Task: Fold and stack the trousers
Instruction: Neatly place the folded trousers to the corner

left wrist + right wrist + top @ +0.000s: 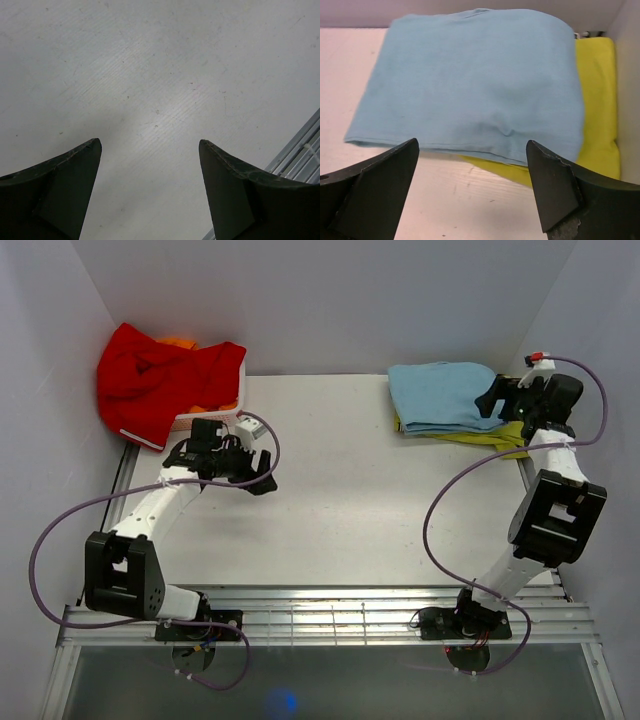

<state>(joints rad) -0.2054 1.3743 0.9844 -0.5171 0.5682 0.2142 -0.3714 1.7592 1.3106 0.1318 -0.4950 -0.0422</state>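
Your trousers [440, 395] lie folded into a neat sky-blue rectangle at the far right corner of the bench [350, 500], stacked on top of a folded yellow-green garment [480, 437] whose edge pokes out along the near and right sides. In the right wrist view you can see the trousers [470, 80] spread flat, with a small pucker near the front edge and the yellow-green cloth showing beneath and to the right. Your right claw [497, 405] sits just at the right-hand edge of that stack. Its 2 fingers are spread wide and grasp nothing, and the trousers show between the tips. Your left claw [268, 472] hangs over the left part of the bench, well apart from the trousers. It too is released, with its 2 fingers [70, 170] apart over plain grey surface and nothing between them. At the far left corner, a bright red garment [160, 375] is heaped over a white basket [205, 420], with a bit of orange showing behind it. Metal rails [330, 615] run along the near edge of the bench by the arm bases.
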